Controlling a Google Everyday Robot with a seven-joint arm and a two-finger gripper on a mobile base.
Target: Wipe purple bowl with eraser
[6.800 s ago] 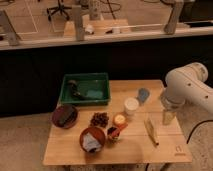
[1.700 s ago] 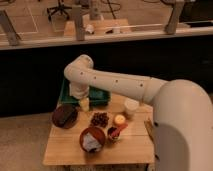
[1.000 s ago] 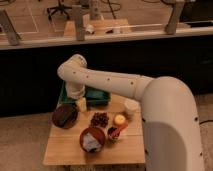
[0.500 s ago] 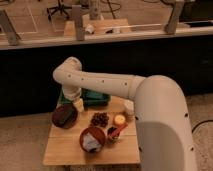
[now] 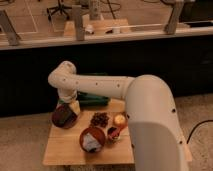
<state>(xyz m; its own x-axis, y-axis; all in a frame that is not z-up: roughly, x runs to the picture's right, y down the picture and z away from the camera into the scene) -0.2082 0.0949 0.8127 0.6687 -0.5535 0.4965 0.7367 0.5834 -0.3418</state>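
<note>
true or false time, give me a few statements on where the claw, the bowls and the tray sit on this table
1. The claw is low over the purple bowl, at its right rim. True.
2. The orange-red bowl sits left of the purple bowl. False: it sits to its right, nearer the front edge of the table.
3. The green tray lies at the back of the table, partly hidden by the arm. True.
4. The purple bowl sits inside the green tray. False: it rests on the table, in front of the tray.

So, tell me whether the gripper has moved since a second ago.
Yes: the gripper swung left, off the green tray toward the purple bowl.
</note>
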